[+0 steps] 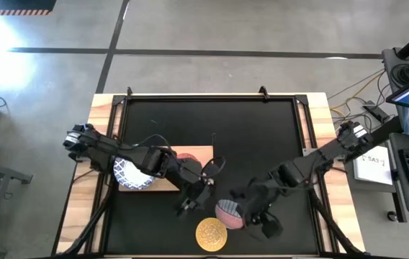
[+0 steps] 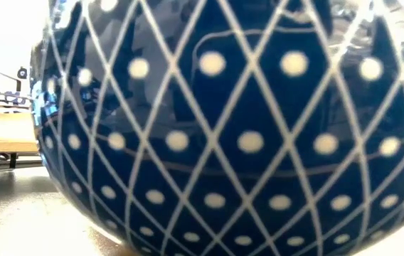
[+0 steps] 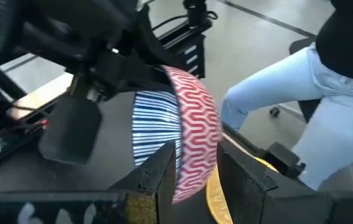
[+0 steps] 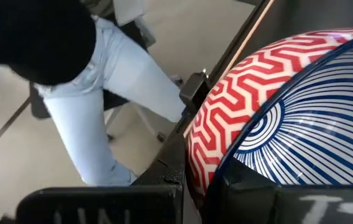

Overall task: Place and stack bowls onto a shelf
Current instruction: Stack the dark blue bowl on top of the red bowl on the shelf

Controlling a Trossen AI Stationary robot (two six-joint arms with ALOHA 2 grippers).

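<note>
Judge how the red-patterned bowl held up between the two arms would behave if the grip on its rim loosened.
The red-patterned bowl looks glazed and rigid, so it would probably slip rather than flex. The right end effector pinches only its rim, so it may pivot. It is round and looks ceramic, so it could roll or chip if dropped.

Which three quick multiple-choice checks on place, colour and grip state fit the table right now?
1. The yellow bowl sits: A on the black table, B on the floor, C in a gripper.
2. The outside of the bowl in the right gripper is patterned: A green, B red, C grey.
3. The right gripper is: A wide open, B shut on the bowl, C out of sight.

A: the high view shows the yellow bowl on the black table near its front edge.
B: the red-patterned bowl shows red zigzags.
B: the right gripper clamps that bowl's rim.
</note>
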